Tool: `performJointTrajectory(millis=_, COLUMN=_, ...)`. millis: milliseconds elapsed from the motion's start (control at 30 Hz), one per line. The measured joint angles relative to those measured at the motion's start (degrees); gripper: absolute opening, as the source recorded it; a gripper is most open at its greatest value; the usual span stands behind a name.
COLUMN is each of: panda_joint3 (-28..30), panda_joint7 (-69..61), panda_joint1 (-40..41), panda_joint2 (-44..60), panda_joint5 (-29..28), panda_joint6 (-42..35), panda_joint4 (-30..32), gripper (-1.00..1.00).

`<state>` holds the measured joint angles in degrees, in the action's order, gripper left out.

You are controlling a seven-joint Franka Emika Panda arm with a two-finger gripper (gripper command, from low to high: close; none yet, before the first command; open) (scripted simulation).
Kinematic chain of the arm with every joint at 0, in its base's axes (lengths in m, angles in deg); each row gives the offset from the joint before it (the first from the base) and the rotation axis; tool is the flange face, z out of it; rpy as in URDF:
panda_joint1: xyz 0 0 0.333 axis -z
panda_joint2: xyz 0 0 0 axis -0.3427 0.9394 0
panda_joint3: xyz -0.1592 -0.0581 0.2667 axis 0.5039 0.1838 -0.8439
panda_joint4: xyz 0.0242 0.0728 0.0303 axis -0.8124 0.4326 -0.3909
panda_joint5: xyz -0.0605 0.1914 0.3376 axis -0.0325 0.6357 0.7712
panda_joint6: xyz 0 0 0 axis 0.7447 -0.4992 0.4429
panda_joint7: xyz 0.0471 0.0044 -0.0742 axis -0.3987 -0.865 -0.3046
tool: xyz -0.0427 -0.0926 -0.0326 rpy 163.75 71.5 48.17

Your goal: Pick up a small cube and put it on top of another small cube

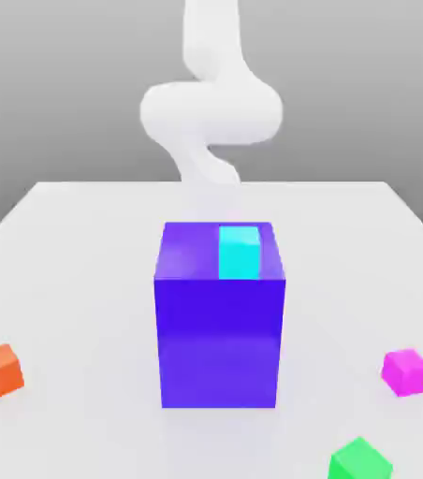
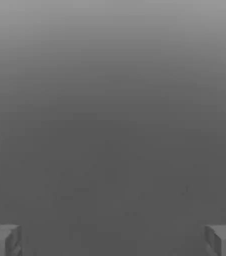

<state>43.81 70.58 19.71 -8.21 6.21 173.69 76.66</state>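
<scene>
Your table (image 1: 84, 234) is biggest, then the blue block (image 1: 220, 341). Gripper (image 2: 113, 241) is wide, empty. Pink cube (image 1: 406, 372) sits at the exterior view's right: probably light, stiff, maybe slippery. Take opposite side faces, mid-height, squared up; squeeze gently.

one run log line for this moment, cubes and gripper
gripper: open, empty | magenta cube: on table, ungrasped | stack: not made

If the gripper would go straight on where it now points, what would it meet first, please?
Probably nothing near: between the open fingers there is only plain grey, no cube or block, though depth there is unclear.
</scene>
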Motion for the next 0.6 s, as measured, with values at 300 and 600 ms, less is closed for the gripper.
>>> performJointTrajectory(millis=300, panda_joint3=-11.4, panda_joint7=10.1, panda_joint1=-1.8, panda_joint2=18.7, panda_joint5=-1.9, panda_joint6=9.0, panda_joint4=5.4, gripper=0.00)
performJointTrajectory(millis=600, panda_joint3=-20.8, panda_joint7=23.2, panda_joint1=-6.3, panda_joint2=37.7, panda_joint5=-8.3, panda_joint6=17.6, panda_joint4=10.7, gripper=0.00)
